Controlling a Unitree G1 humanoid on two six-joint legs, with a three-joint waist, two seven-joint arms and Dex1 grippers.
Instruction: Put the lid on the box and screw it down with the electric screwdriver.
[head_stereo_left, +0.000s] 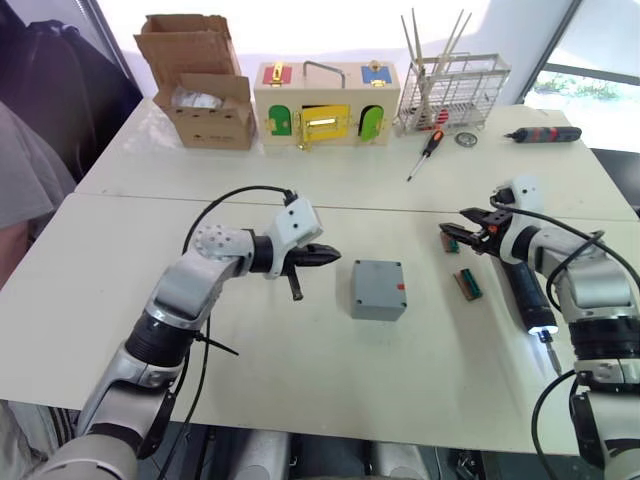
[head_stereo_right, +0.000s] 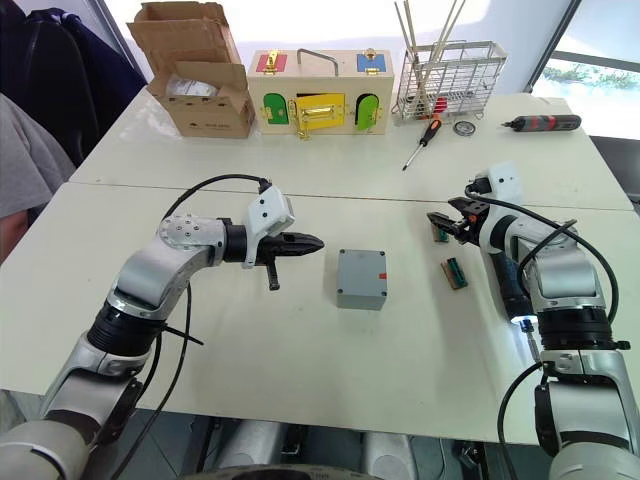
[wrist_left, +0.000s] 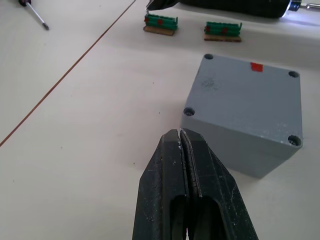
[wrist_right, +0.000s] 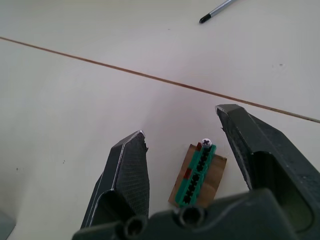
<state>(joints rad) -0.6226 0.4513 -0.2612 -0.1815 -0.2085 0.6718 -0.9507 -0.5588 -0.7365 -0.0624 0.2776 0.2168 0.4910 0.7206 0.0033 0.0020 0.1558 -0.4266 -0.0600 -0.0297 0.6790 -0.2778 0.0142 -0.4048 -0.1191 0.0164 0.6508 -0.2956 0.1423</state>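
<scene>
Grey and square, the lidded plastic box (head_stereo_left: 378, 289) sat mid-frame, screw holes empty. Left gripper (head_stereo_left: 322, 255) was pressed together beside it; right gripper (wrist_right: 186, 145) was spread over a green screw strip (wrist_right: 197, 173), where one screw was best pinched squarely.

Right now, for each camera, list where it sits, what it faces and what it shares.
Left and right eye: on the head, looking down the white table over both arms; both show the small square grey plastic box.
Left wrist: behind the shut left pincer, facing that box.
Right wrist: behind the open right pincer, over a green terminal strip on card, which the eye views also show.
</scene>
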